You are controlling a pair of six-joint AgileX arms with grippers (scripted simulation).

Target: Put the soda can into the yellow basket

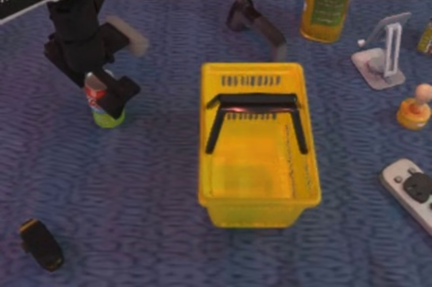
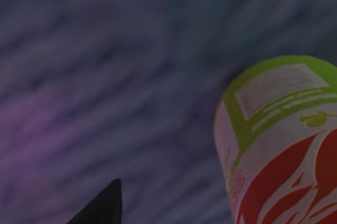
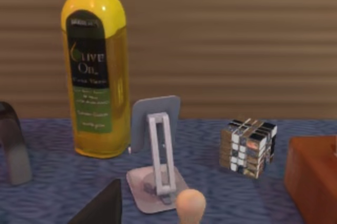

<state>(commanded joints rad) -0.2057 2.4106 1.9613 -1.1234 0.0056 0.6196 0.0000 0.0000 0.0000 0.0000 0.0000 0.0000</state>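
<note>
your left hand (image 1: 108,98) upper left of frame, right at the soda can (image 1: 106,113), yellow basket (image 1: 260,206) sitting mid-tabletop, can't tell on your right hand

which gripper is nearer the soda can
Left. The left gripper is right at the soda can, on the table's left. The right gripper is outside the top view, beyond the table's right side.

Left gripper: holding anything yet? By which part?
Cannot be told. The left gripper sits at the soda can's upper half, but contact isn't visible.
</note>
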